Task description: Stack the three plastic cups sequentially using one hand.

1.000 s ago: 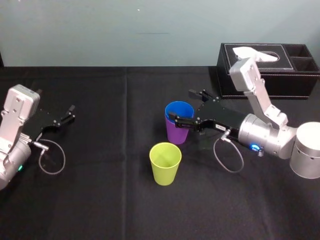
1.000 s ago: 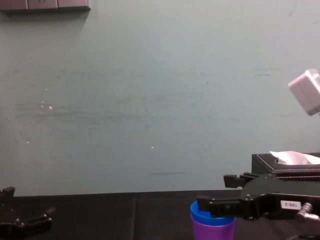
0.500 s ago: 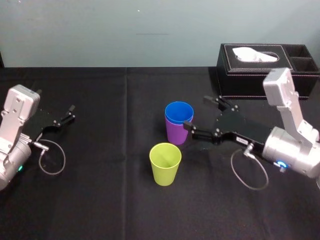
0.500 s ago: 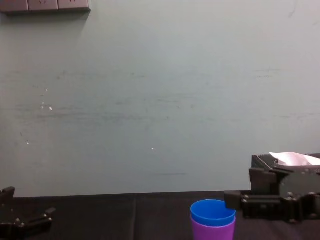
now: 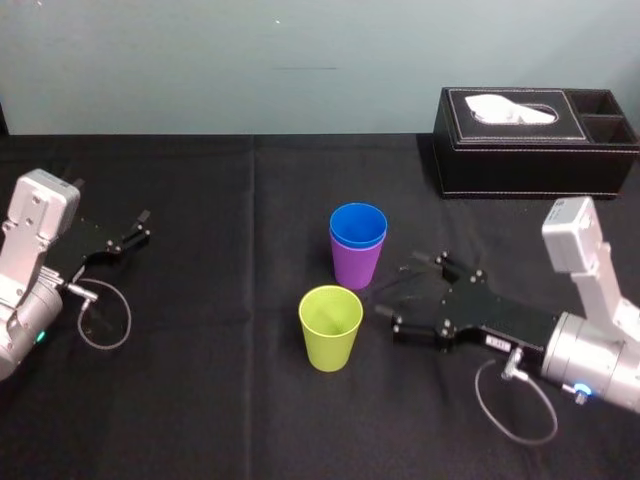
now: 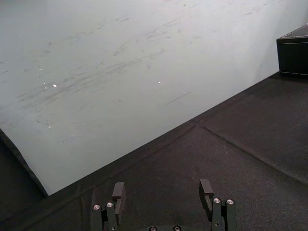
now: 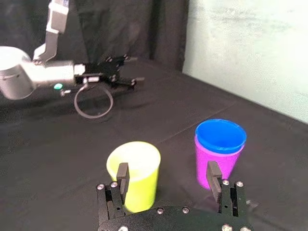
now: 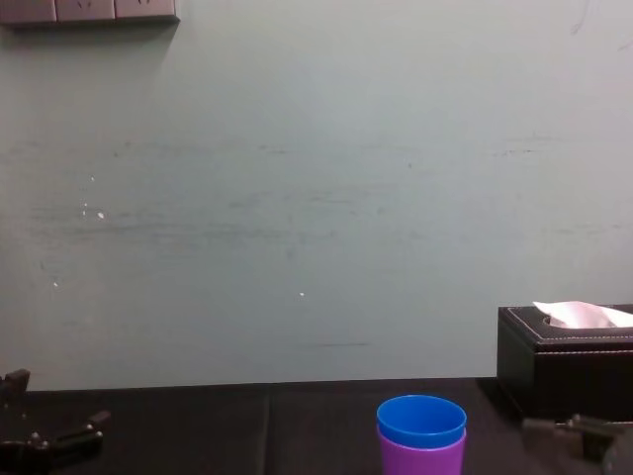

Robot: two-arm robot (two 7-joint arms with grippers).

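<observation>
While my right gripper (image 5: 398, 292) hangs spread and empty just right of the yellow-green cup (image 5: 331, 327) on the bench (image 5: 200, 400), I see the blue cup (image 5: 358, 224) nested inside the purple cup (image 5: 354, 265) just behind; my left gripper (image 5: 140, 227) rests spread, far left.

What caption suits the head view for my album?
Open right tool beside the yellow-green cup; blue cup nested in purple cup; left tool parked far left.
</observation>
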